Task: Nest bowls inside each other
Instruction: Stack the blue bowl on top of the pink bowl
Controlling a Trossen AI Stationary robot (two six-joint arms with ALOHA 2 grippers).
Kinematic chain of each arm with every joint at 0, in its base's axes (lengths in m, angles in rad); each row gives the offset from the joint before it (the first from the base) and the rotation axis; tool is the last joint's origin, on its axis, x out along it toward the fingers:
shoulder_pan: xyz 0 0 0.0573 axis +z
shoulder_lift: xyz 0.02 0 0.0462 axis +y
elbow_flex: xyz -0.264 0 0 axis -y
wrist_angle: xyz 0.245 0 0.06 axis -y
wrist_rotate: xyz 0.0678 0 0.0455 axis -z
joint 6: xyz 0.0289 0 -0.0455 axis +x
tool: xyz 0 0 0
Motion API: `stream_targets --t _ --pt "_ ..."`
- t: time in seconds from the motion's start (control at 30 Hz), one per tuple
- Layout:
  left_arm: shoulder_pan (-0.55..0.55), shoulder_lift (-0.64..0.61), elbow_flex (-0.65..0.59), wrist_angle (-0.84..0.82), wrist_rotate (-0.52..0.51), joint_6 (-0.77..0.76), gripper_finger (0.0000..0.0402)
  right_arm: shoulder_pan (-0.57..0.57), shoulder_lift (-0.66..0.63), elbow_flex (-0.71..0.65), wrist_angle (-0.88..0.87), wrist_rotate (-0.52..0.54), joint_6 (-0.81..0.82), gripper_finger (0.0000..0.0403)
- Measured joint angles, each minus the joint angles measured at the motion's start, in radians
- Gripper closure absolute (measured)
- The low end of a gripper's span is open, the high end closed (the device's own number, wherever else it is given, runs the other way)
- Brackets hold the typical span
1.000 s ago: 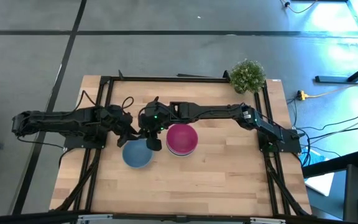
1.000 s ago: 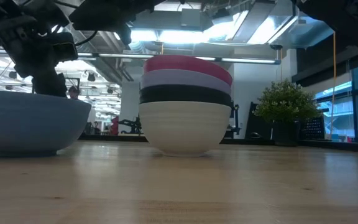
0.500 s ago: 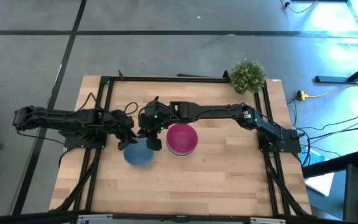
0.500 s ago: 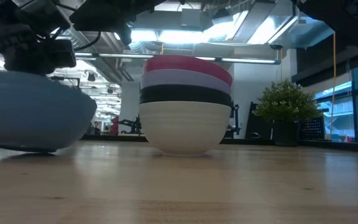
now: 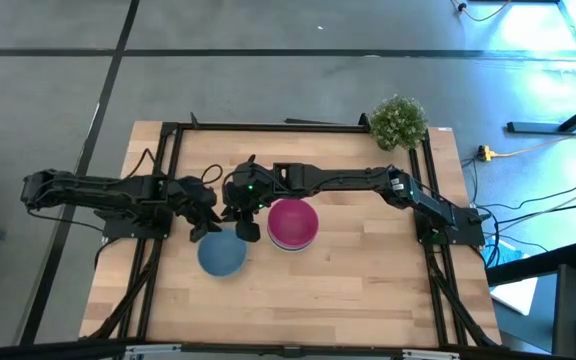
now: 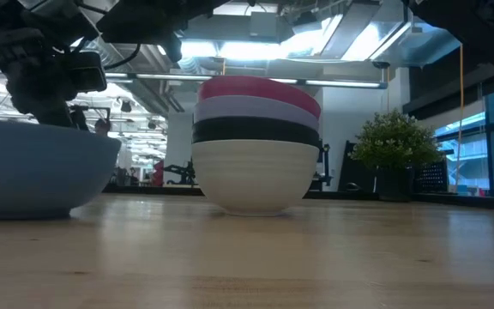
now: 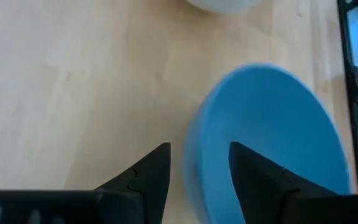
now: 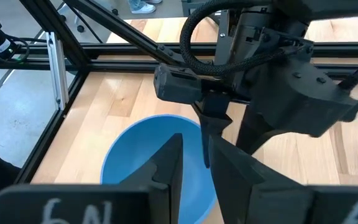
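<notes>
The blue bowl (image 5: 222,256) rests on its base on the wood table, left of the stack (image 5: 293,224). The stack has magenta on top, then lavender, black and white at the bottom (image 6: 256,146). My left gripper (image 5: 205,228) is open at the blue bowl's far-left rim. In the left wrist view its fingers (image 7: 199,158) stand on either side of the rim (image 7: 191,149), one outside and one over the hollow, with gaps showing. My right gripper (image 5: 249,230) hovers between the blue bowl and the stack, its fingers (image 8: 196,146) slightly apart and holding nothing.
A small green potted plant (image 5: 399,121) stands at the table's far right corner. Black frame rails (image 5: 168,180) run along the table's left, far and right sides. Bare wood lies toward the near edge (image 5: 318,310).
Half a second ago the blue bowl was lifted and tipped off the table at the left gripper. It now sits flat on the table again, a little nearer the near edge than a second ago. The stack and the right arm have kept still.
</notes>
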Motion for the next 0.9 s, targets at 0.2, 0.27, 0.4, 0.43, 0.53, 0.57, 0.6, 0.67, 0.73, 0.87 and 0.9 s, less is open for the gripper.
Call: stream_targets --t 0.2,0.27,0.4,0.43,0.53,0.57,0.6,0.67,0.73,0.87,0.9 --pt "-0.023 0.019 0.000 0.000 0.014 -0.002 0.0244 0.000 0.000 0.000 0.000 0.000 0.000 0.0322" --pt "-0.032 0.032 0.000 0.000 0.014 -0.002 0.0244 0.000 0.000 0.000 0.000 0.000 0.000 0.0322" --pt "-0.047 0.068 0.000 0.000 0.007 -0.002 0.0244 0.000 0.000 0.000 0.000 0.000 -0.001 0.0322" --pt "-0.049 0.077 0.000 0.000 0.000 -0.002 0.0245 0.000 0.000 0.000 0.000 0.000 -0.001 0.0322" --pt "-0.053 0.102 0.000 0.001 -0.019 0.004 0.0249 0.000 0.000 0.000 0.000 0.000 -0.002 0.0322" --pt "-0.053 0.108 0.000 0.001 -0.033 0.004 0.0250 0.000 0.000 0.000 0.000 0.000 -0.002 0.0322" --pt "-0.052 0.112 0.000 0.001 -0.041 0.004 0.0251 0.000 0.000 0.000 0.000 0.000 -0.002 0.0322" --pt "-0.052 0.119 0.000 0.002 -0.044 0.005 0.0257 0.000 0.000 0.000 0.000 0.000 -0.002 0.0322" --pt "-0.052 0.123 0.000 0.003 -0.044 0.003 0.0266 0.000 0.000 0.000 0.000 0.000 -0.002 0.0322" --pt "-0.052 0.123 0.000 0.007 -0.045 0.000 0.0304 0.000 0.000 0.000 0.000 0.000 -0.002 0.0322" --pt "-0.052 0.123 0.000 0.007 -0.047 -0.001 0.0318 0.000 0.000 0.000 0.000 0.000 -0.003 0.0322"
